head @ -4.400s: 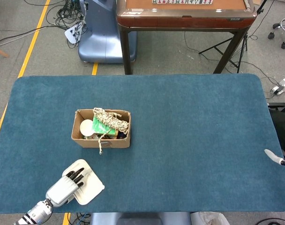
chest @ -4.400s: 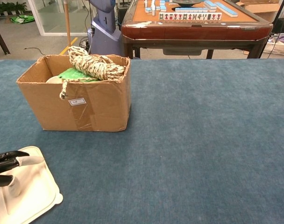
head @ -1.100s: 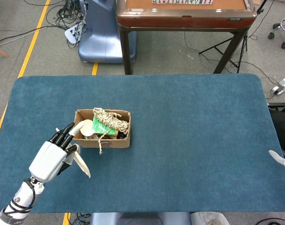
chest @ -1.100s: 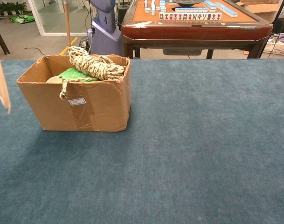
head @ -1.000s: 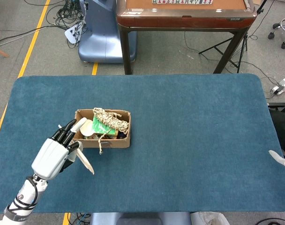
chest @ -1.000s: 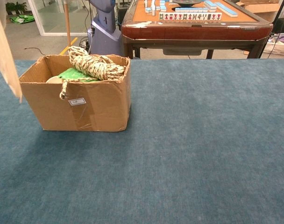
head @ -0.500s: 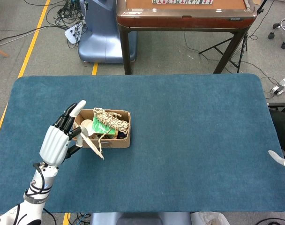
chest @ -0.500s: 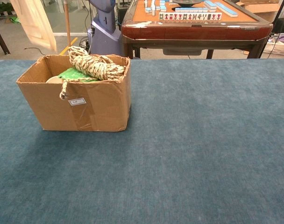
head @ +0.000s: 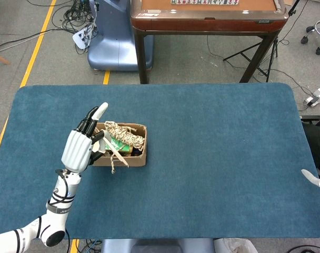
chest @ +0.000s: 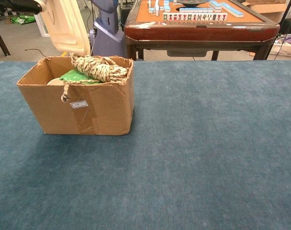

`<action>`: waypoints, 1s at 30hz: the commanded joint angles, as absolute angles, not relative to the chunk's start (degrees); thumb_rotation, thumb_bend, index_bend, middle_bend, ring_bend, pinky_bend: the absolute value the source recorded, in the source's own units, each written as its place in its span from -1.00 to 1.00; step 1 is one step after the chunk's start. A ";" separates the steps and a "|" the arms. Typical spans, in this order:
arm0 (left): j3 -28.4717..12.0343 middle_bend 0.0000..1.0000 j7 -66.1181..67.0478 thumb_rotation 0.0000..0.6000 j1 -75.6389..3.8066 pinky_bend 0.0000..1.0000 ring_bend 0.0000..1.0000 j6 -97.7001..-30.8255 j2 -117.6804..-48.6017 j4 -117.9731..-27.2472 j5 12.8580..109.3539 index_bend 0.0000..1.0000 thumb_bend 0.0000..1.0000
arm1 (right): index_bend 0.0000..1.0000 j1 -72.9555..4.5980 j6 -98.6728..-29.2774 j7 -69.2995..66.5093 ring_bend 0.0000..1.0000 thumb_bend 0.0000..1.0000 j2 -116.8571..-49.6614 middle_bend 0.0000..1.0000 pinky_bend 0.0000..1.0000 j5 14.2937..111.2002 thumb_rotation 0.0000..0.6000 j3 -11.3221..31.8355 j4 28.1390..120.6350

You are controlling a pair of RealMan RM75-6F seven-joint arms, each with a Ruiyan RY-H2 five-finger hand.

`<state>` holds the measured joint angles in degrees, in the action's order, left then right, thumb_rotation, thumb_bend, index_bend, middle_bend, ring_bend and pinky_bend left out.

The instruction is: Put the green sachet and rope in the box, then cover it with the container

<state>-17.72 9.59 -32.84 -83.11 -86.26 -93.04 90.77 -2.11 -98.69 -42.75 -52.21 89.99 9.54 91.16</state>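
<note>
Left hand (head: 80, 146): grasping white container (chest: 64, 25) by its edge, tilted above box (chest: 83, 109); judged light, thin, flexible; rim grip suits.

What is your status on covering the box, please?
Left hand holds container tilted above box. Rope and sachet inside. Right hand idle at table edge.

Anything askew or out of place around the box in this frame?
The rope sits piled above the rim of the box, one end hanging down the front wall. The left hand holds the container tilted above the box, not yet covering it.
</note>
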 commanded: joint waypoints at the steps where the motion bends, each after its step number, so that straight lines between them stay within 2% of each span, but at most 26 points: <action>1: -17.56 -1.00 12.51 1.00 -33.48 -0.55 -1.00 -81.51 -86.77 -92.57 89.07 0.32 0.04 | -0.72 -2.10 -98.70 -42.85 -1.00 -1.00 -52.20 -0.74 -0.92 89.98 1.00 9.54 91.12; 9: -15.41 -1.00 21.70 1.00 -34.65 -0.62 -1.00 -73.21 -79.92 -98.83 85.38 0.39 0.04 | -0.72 -2.12 -98.66 -43.28 -1.00 -1.00 -52.13 -0.74 -0.92 89.90 1.00 9.59 90.98; 17: -13.34 -1.00 40.86 1.00 -38.06 -0.70 -1.00 -65.32 -74.44 -104.53 82.54 0.42 0.04 | -0.72 -2.07 -98.81 -43.36 -1.00 -1.00 -52.12 -0.74 -0.92 89.97 1.00 9.58 90.98; 23: -12.73 -1.00 52.45 1.00 -40.59 -0.72 -1.00 -62.40 -73.79 -106.17 79.75 0.43 0.04 | -0.72 -1.85 -99.15 -43.75 -1.00 -1.00 -52.00 -0.74 -0.92 89.71 1.00 9.71 90.91; 30: -14.70 -1.00 58.73 1.00 -42.72 -0.73 -1.00 -61.85 -73.18 -110.03 70.70 0.42 0.04 | -0.72 -1.85 -99.14 -44.13 -1.00 -1.00 -51.95 -0.74 -0.92 89.85 1.00 9.68 90.74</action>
<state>-13.85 56.33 -41.55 -62.30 -73.79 -108.15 73.93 -1.85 -99.13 -44.12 -51.95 89.85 9.68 90.74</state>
